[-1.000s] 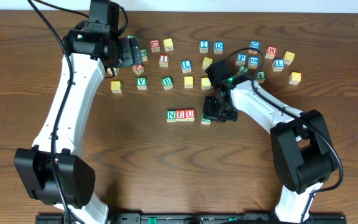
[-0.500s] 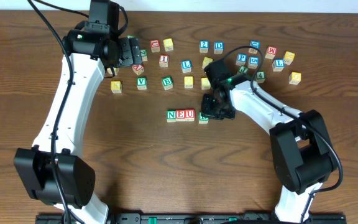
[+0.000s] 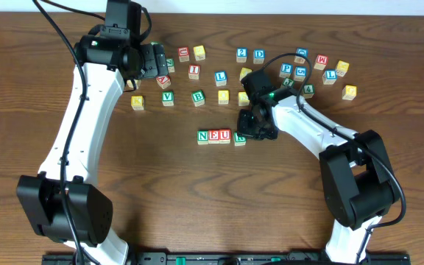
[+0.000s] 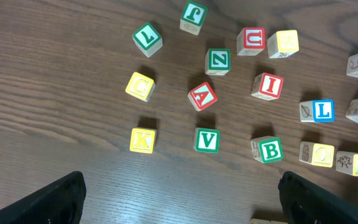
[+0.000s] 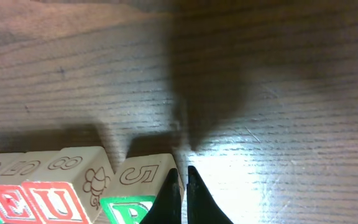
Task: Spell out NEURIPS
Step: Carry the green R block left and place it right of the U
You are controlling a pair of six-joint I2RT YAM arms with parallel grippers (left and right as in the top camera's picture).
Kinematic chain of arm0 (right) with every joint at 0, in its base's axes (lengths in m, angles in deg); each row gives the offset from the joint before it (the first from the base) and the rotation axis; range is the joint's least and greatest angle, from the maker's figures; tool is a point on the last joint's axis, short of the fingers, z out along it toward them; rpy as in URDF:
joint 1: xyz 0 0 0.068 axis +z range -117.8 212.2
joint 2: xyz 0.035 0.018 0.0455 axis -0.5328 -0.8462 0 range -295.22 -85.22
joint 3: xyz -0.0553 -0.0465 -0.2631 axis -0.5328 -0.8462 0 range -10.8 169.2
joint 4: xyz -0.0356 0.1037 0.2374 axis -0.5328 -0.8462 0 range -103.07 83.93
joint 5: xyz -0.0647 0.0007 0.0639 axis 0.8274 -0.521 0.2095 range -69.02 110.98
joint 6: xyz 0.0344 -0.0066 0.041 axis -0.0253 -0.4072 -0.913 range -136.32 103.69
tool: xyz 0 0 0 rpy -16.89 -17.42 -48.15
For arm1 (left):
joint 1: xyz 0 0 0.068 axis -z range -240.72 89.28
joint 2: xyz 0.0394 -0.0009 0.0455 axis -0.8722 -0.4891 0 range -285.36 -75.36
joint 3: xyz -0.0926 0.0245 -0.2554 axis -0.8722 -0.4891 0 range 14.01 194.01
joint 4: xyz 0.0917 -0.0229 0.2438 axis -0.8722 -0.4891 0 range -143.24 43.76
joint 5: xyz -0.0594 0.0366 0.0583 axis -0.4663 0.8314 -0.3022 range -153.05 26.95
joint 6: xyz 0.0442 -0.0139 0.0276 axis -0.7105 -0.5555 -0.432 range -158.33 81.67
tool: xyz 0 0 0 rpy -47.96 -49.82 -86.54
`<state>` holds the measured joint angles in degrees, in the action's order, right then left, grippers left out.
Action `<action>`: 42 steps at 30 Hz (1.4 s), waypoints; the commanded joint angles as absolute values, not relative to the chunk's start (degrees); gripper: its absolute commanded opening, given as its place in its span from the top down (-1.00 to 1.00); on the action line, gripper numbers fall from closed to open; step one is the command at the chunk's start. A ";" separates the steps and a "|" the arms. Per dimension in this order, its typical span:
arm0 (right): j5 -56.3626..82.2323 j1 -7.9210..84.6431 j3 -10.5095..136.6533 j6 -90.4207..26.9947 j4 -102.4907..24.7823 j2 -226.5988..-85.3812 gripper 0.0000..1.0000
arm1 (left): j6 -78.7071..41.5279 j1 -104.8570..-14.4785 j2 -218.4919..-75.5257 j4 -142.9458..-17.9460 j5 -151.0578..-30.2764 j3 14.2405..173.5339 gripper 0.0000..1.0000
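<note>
Cubes N [image 3: 202, 135], E [image 3: 213, 135] and U [image 3: 224, 135] stand in a row at mid-table. A green-lettered R cube [image 3: 239, 138] sits just right of the U. In the right wrist view, the R cube [image 5: 135, 186] nearly touches the U cube [image 5: 58, 202]. My right gripper [image 5: 182, 199] is shut and empty, its tips against the R cube's right side. Over the far-left scatter my left gripper [image 4: 191, 202] hangs open, holding nothing. A red I cube [image 4: 267, 85] lies to the right of it. A blue P cube [image 3: 286, 70] sits at the back right.
Loose cubes lie below the left wrist: K [image 4: 142, 140], V [image 4: 207, 140], B [image 4: 268, 150], A [image 4: 202, 96], Z [image 4: 217, 61], L [image 4: 321, 111]. More cubes [image 3: 330, 73] are scattered at the back right behind the right arm.
My right gripper has slid a little left, pushing the R cube closer to the U. The left arm has not moved.
</note>
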<state>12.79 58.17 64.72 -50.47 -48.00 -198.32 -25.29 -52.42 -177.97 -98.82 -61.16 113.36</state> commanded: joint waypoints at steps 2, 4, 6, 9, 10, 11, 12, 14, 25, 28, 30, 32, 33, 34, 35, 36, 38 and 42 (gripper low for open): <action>12.46 60.05 64.42 -50.95 -47.54 -197.86 0.98 | -26.05 -52.62 -178.23 -98.84 -60.42 112.95 -0.96; 12.46 60.03 64.42 -50.95 -47.54 -197.86 0.98 | -26.05 -52.62 -178.23 -98.84 -60.42 112.95 -0.96; 12.44 60.05 64.42 -50.97 -47.54 -197.86 0.98 | -26.05 -52.62 -178.23 -98.84 -60.42 112.95 -0.96; 12.44 60.05 64.42 -50.97 -47.59 -197.86 0.98 | -26.05 -52.62 -178.23 -98.82 -60.42 112.95 -0.96; 12.46 60.05 64.42 -50.97 -47.61 -197.86 0.98 | -26.05 -52.62 -178.23 -98.84 -60.42 112.95 -0.96; 12.44 60.05 64.42 -50.97 -47.63 -197.86 0.98 | -26.05 -52.62 -178.23 -98.84 -60.42 112.95 -0.96; 12.46 60.05 64.42 -50.95 -47.65 -197.86 0.97 | -26.05 -52.62 -178.23 -98.86 -60.42 112.95 -0.96; 12.44 59.99 64.42 -50.95 -47.74 -197.84 0.98 | -26.05 -52.62 -178.23 -98.88 -60.42 112.95 -0.96; 10.96 58.26 68.83 -43.47 -54.25 -195.43 0.98 | -26.05 -52.62 -178.23 -98.84 -60.42 112.95 -0.96; 10.65 58.13 69.18 -42.75 -55.78 -194.93 0.98 | -26.05 -52.62 -178.23 -98.82 -60.42 112.95 -0.96; 9.49 58.26 69.16 -42.25 -56.66 -194.95 0.98 | -26.05 -52.62 -178.23 -98.77 -60.42 112.95 -0.96; 9.21 58.57 69.12 -41.90 -57.60 -194.97 0.98 | -26.05 -52.62 -178.23 -98.73 -60.42 112.95 -0.96; 9.21 58.79 69.12 -41.88 -57.99 -194.97 0.98 | -26.05 -52.62 -178.23 -98.66 -60.42 112.95 -0.96; 9.14 59.03 69.12 -41.55 -58.41 -194.97 0.98 | -26.05 -52.62 -178.23 -98.62 -60.42 112.95 -0.96; 8.79 59.38 69.12 -41.44 -58.75 -194.97 0.98 | -26.05 -52.62 -178.23 -98.60 -60.42 112.95 -0.96; 8.79 59.77 69.12 -41.18 -59.04 -194.97 0.98 | -26.05 -52.62 -178.23 -98.60 -60.42 112.95 -0.96; 8.55 60.73 69.12 -41.02 -59.45 -194.97 0.98 | -26.05 -52.62 -178.23 -98.60 -60.42 112.95 -0.96; 8.57 62.87 69.12 -40.24 -59.80 -194.97 0.98 | -26.05 -52.62 -178.23 -98.60 -60.42 112.95 -0.95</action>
